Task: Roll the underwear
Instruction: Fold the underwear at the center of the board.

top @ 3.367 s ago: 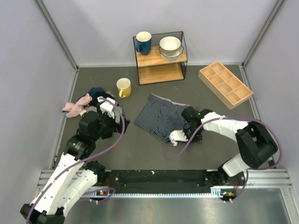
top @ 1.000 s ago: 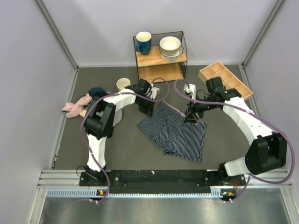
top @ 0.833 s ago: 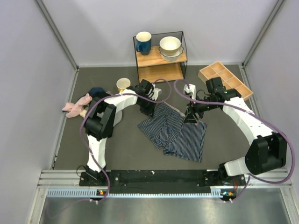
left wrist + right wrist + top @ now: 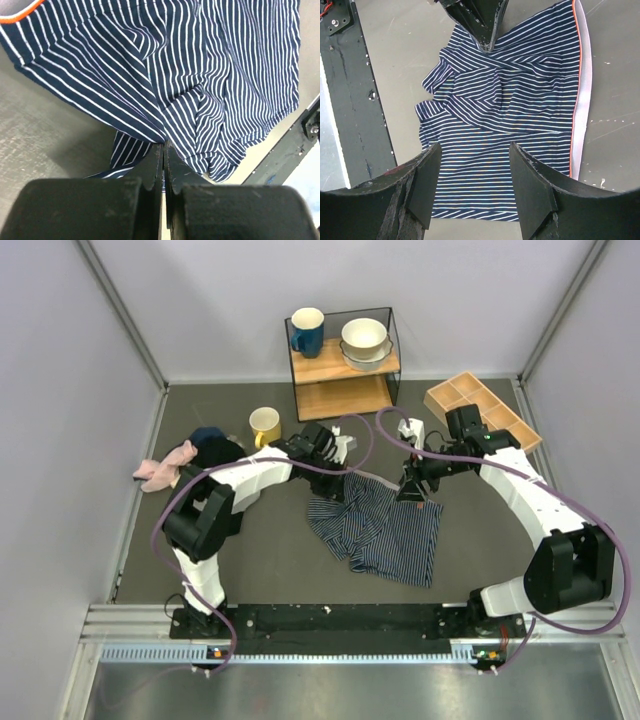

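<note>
Seen from a fixed camera above and behind the arms, the whole table (image 4: 250,560) lies in view. The left wrist camera looks down close over the underwear (image 4: 200,75), the right wrist camera from farther back (far enough to catch the left gripper (image 4: 488,46) opposite). That underwear appears in all three views.

Bright, even overhead light; soft shadows; sharp focus.

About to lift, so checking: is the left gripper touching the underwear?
Touching. The left wrist view shows the left gripper shut on a pinched fold of the underwear.
</note>
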Tool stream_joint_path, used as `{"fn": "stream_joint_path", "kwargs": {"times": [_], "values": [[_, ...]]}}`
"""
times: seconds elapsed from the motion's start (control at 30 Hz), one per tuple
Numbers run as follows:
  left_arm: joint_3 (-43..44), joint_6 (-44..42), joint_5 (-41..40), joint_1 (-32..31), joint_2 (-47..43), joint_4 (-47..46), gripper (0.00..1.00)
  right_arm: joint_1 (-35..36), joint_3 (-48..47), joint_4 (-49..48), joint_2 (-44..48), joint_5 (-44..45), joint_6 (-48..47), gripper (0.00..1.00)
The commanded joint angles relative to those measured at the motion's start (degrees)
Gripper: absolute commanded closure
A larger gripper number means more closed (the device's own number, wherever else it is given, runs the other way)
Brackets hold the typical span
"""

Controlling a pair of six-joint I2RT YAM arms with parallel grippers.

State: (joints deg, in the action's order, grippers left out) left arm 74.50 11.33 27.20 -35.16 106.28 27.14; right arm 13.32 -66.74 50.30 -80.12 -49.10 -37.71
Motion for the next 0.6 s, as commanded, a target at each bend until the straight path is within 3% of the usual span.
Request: {"fn": "stream_joint_path", "kwargs": {"times": [0.0,0.57], "values": [[-0.76,2.46,4.00,-1.32,-3.71,-4.11,1.00,-0.58,0.21,-1.00,-0.04,-0.47,-0.34,0.42],[-0.32,8.17,4.97,-8.87,-5.64,-8.50,1.00,-6.99,0.29,-1.26,0.92,-1.44,0.63,0.43]]}}
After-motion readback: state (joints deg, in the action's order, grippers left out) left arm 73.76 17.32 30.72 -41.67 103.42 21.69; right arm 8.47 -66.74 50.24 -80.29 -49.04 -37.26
